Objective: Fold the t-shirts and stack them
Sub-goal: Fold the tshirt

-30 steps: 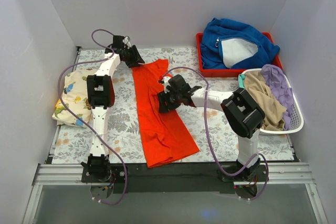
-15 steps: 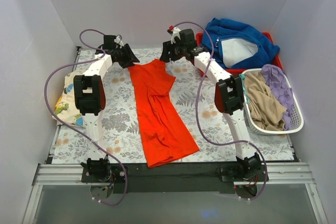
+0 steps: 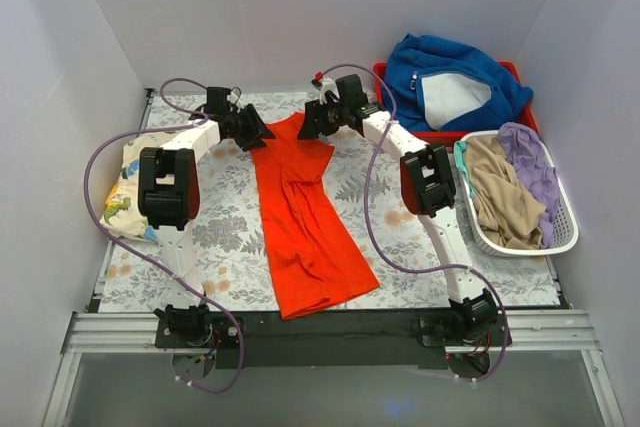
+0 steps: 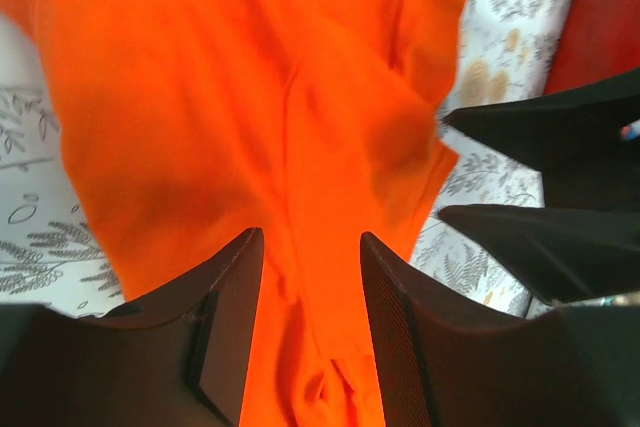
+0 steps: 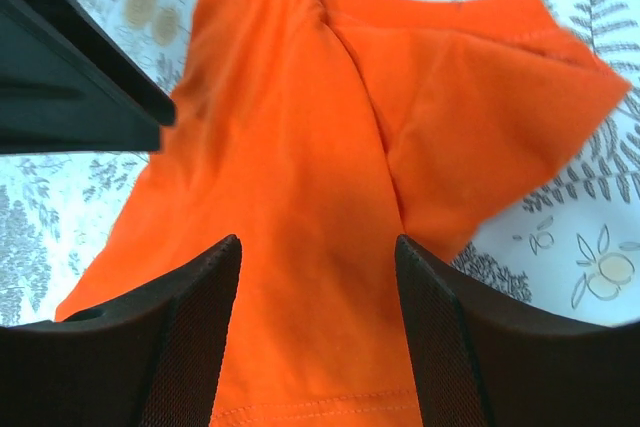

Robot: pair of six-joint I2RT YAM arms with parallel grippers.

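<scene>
orange-red t-shirt (image 3: 305, 227) lies lengthwise down the centre of the overhead view on the floral table (image 3: 225, 237), hem toward the bottom, one long crease in it. left gripper (image 3: 252, 133) at its upper-left shoulder — jaws part-way apart, orange cloth in the gap, can't tell if it's pinched. right gripper (image 3: 308, 127) at the upper-right sleeve — jaws spread wide over the cloth, nothing clamped. dinosaur-print t-shirt (image 3: 125, 182) sits in a compact pile at the left edge (partly behind the left arm (image 3: 165, 187))
</scene>
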